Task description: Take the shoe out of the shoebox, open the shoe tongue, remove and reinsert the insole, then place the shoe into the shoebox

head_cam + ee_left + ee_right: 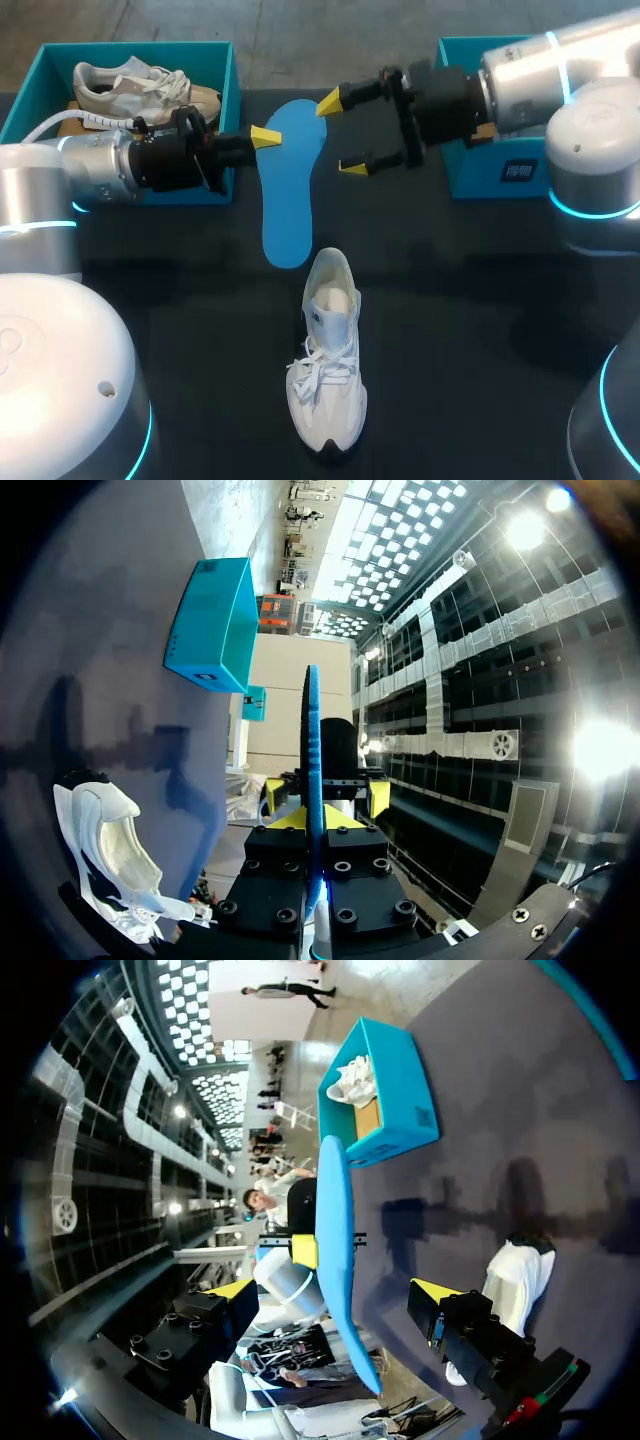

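Blue insole (290, 190) held level above mid-table by clamped left gripper (262, 138), right gripper (341, 134) spread open beside its right edge; close right on it; feed flat, unbent, into white shoe (328, 360) lying near.

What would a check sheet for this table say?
surface: dark table.
job's things: white shoe upright on the table; blue insole held off the table; left box holds a second shoe; right box partly hidden.
clutter: nothing seen.
claws: left claw shut on insole; right claw open beside the insole.
cables: white cable along left arm.
surroundings: nothing seen reaching over the table.
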